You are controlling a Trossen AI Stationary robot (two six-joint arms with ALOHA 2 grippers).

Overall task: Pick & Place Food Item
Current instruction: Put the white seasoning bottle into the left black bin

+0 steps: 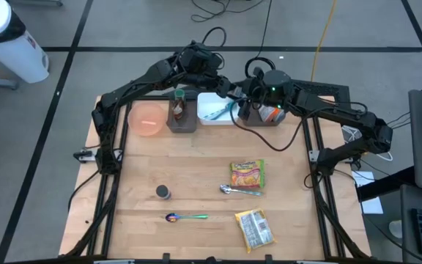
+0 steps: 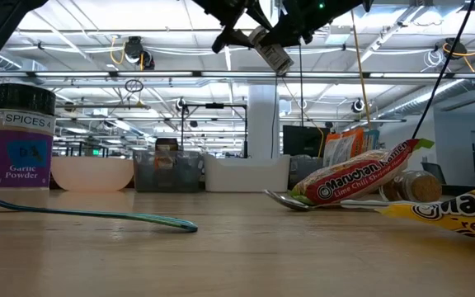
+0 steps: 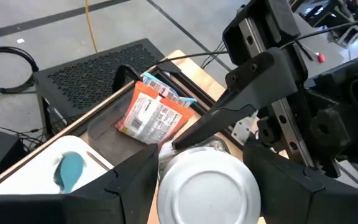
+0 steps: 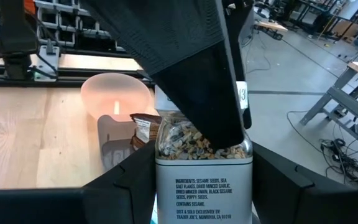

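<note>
A glass seasoning jar (image 4: 204, 177) with a white label and seeds showing inside is held high over the table's far side, tilted in the low view (image 2: 270, 49). My left gripper (image 3: 207, 186) and my right gripper (image 4: 204, 193) meet there, above the bins (image 1: 237, 94), and only the right one is shut on the jar. In the left wrist view the jar's round silvery end (image 3: 207, 190) faces the camera. In the right wrist view a left finger (image 4: 197, 81) covers the jar's upper part. My left gripper has its two fingers part open around the jar at the silvery end (image 3: 166, 180). The fingers lie along the jar, that end toward the wrist. The jar is clear of the table. My right gripper pinches the jar's labelled body (image 4: 163, 186) between its two fingers, which lie across the jar. The label faces the wrist camera. The jar is lifted clear, above the bins.
Along the far edge stand a pink bowl (image 1: 147, 119), a grey bin with a bottle (image 1: 182, 116), a white tray (image 1: 217, 108) and a clear bin with snack packets (image 3: 154, 115). Nearer lie two ramen packets (image 1: 247, 174) (image 1: 255, 229), two spoons (image 1: 240, 191) (image 1: 187, 217) and a garlic-powder jar (image 1: 163, 192).
</note>
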